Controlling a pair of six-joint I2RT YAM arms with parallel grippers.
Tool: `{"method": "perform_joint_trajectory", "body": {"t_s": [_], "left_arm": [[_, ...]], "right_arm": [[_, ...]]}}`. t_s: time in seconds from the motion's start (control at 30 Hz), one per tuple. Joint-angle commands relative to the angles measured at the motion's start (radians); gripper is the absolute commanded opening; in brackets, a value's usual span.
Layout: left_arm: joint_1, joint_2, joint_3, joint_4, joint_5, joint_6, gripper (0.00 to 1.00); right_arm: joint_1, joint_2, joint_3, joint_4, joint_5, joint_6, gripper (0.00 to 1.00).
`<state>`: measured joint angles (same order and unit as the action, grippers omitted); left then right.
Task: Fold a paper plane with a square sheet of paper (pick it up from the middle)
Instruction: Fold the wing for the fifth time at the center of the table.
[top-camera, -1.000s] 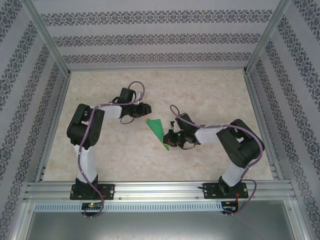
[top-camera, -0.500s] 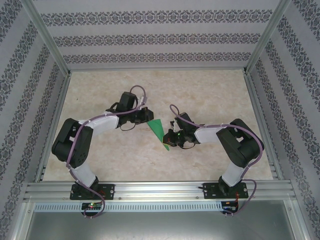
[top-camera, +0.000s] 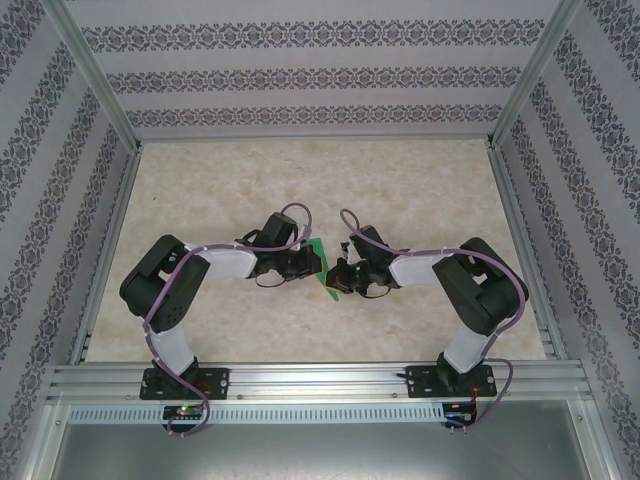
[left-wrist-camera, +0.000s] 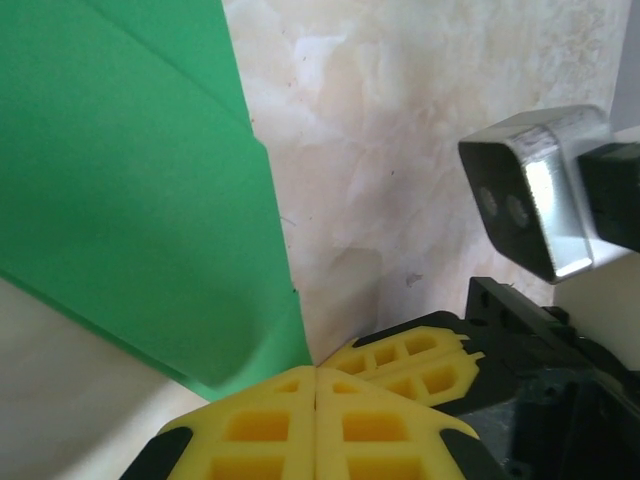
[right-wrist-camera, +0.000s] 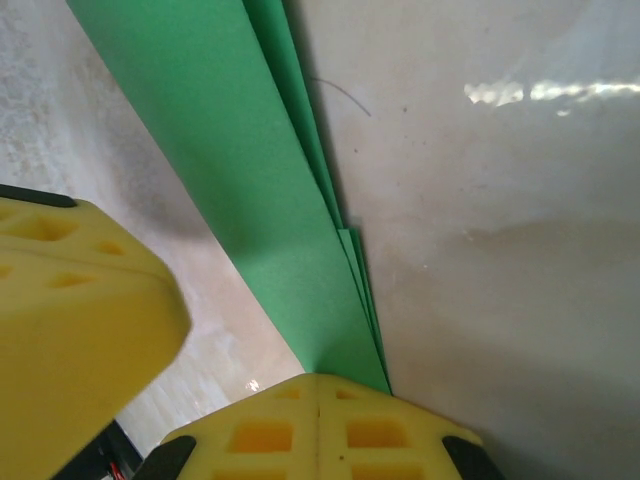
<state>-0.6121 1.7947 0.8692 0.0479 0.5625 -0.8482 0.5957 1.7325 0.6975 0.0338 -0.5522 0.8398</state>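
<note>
Paper plane mid-fold: we are clenching left claw, right claw on it; next likely needing aligned crease.

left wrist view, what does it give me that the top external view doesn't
Left wrist, close up: layered creases in the folded green paper, and the left gripper shut with its yellow fingertips on the paper's edge. Top external: the left arm and right arm whole, the rail, the patterned walls. Both: the paper over the marbled table, with the right gripper close by.
</note>
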Motion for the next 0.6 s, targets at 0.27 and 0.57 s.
{"method": "perform_joint_trajectory", "body": {"t_s": [0.27, 0.57], "left_arm": [[-0.018, 0.043, 0.010, 0.033, -0.001, 0.024, 0.13], [-0.017, 0.075, 0.002, -0.011, -0.063, 0.040, 0.14]], "right_arm": [[0.017, 0.099, -0.067, -0.146, 0.167, 0.007, 0.00], [0.020, 0.099, -0.079, -0.138, 0.167, 0.013, 0.00]]}}
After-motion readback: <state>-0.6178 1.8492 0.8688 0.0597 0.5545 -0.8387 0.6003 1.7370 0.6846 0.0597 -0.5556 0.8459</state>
